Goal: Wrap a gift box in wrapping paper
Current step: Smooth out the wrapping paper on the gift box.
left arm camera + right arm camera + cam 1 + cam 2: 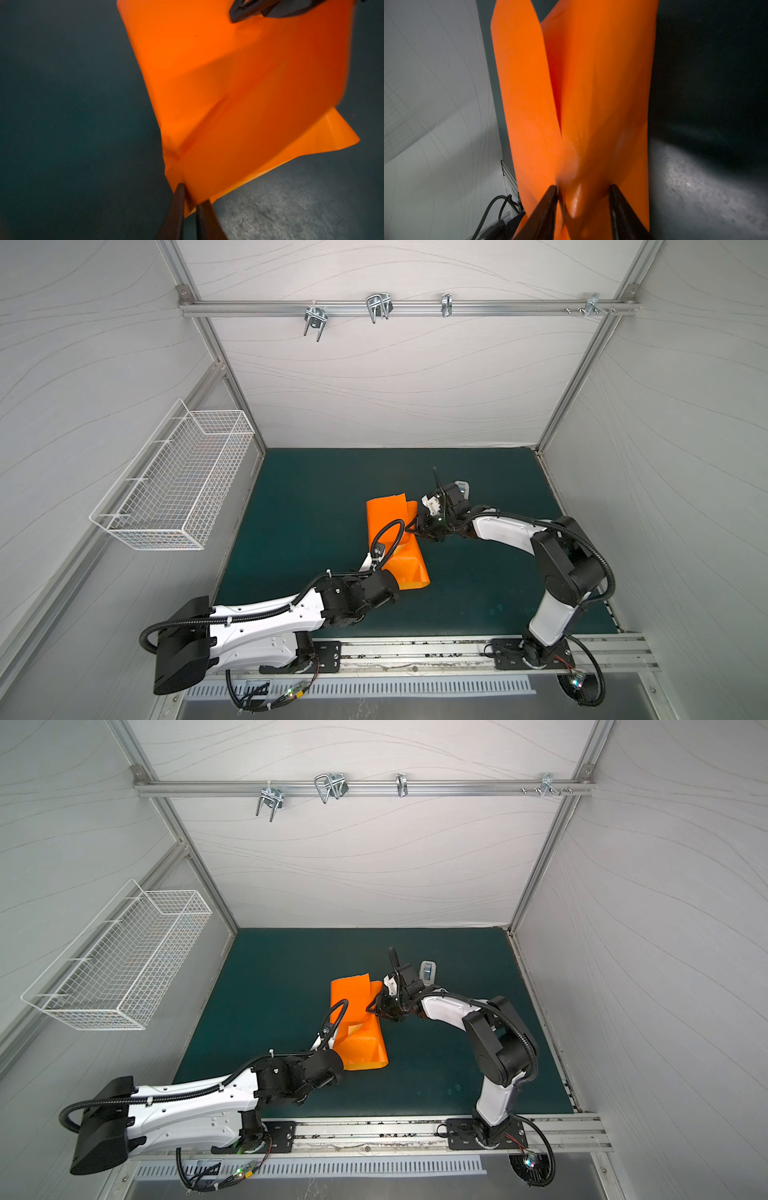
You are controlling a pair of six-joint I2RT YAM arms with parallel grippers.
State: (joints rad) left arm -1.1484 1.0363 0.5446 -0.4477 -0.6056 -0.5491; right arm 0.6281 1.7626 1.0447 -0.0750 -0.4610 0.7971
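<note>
Orange wrapping paper (411,568) is lying folded into a long, creased bundle near the middle of the dark green mat (311,489), seen in both top views (368,1048). Its near half is resting flat and boxy, ending in a squared edge. At its far end a broad flap is rising off the mat, with a narrower one just behind it. In the right wrist view (591,83) these two flaps are spreading apart in a V above a blurred, bunched spot. In the left wrist view (239,83) a diagonal crease is running to one corner, and a lower layer is poking out in a flat point. A pale patch mid-bundle is possibly the sheet's underside.
</note>
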